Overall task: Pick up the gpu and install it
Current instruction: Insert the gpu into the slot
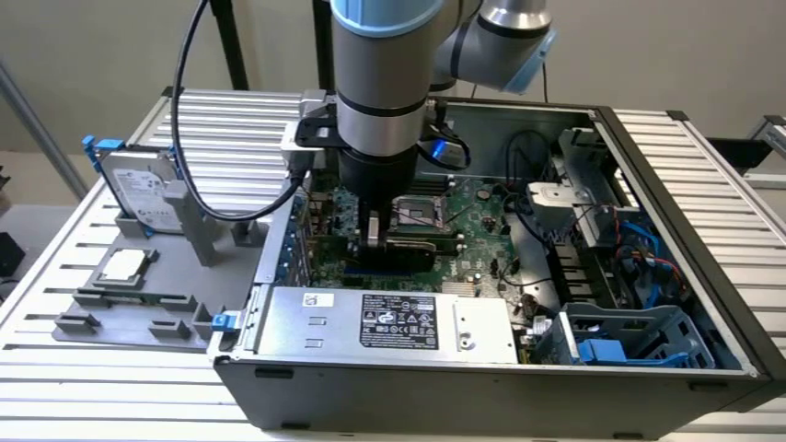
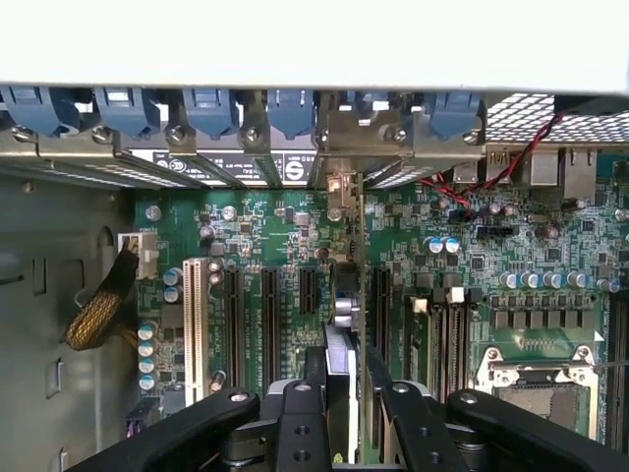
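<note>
While the end effector (image 2: 346, 393) grips the gpu (image 2: 344, 295) edge-on above the motherboard (image 2: 256, 236) slots inside the open computer case (image 1: 687, 230), near the case's rear wall, any tilt or sideways offset could jam the card's edge against a slot lip or bend its bracket.
</note>
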Available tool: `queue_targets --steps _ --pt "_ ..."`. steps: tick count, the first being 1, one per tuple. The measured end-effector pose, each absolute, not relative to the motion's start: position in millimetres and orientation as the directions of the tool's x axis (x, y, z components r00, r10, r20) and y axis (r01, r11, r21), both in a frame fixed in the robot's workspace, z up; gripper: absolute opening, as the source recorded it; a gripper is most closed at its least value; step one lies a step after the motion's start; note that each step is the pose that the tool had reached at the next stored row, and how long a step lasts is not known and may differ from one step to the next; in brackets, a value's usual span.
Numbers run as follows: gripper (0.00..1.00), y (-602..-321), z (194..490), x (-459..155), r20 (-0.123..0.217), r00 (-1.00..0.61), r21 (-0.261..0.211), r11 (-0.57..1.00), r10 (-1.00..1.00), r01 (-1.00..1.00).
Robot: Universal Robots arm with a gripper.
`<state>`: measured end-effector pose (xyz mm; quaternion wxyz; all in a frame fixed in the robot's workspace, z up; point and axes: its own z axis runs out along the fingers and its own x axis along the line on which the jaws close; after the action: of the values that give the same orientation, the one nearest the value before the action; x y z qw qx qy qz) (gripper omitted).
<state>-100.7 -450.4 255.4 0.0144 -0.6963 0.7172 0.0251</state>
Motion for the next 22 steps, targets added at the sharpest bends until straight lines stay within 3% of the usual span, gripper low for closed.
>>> queue_targets --steps 22 --pt "0.0 -450.1 254.2 -100.6 -0.055 -0.03 0.017 0.029 -0.998 -0.999"
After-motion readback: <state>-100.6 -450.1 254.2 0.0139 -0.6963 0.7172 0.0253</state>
